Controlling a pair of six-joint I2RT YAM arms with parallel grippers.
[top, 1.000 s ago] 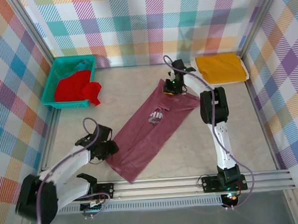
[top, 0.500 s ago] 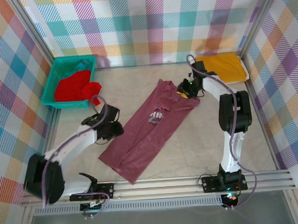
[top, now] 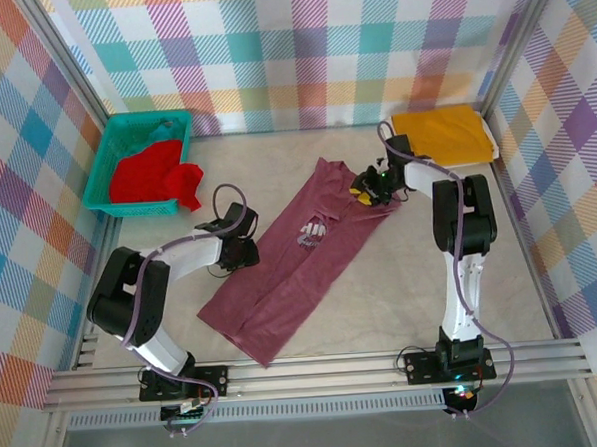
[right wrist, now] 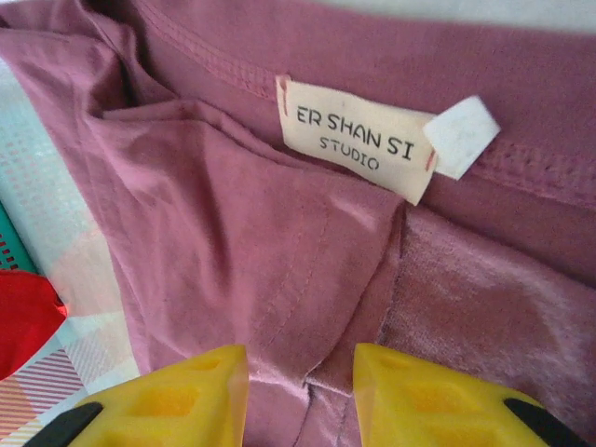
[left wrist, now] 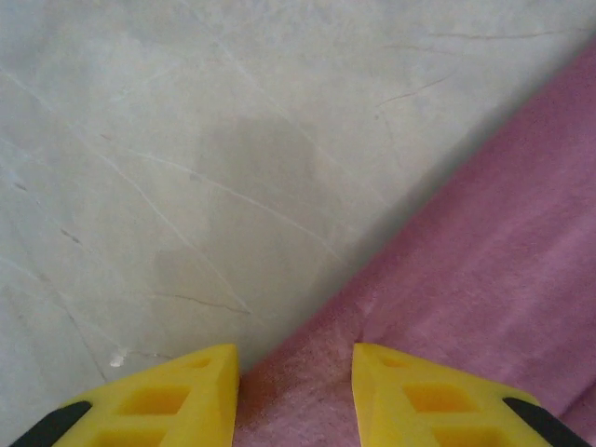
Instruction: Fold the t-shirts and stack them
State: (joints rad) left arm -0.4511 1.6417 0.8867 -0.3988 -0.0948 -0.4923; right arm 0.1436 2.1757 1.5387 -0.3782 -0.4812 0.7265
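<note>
Spread tee [top: 291, 264] lies between left basket [top: 148, 117] and right folded tee [top: 442, 136].

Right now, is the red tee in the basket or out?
Mostly in: the red tee sits bunched in the teal basket, one part draped over its right rim.

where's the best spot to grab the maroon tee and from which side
Pinch the maroon tee by its long left edge, coming in from the bare table beside it, where the left gripper straddles it: that edge lies flat, straight and uncovered. The right gripper is probably best at the collar seam by the label, from above, where stitching stiffens the cloth.
</note>
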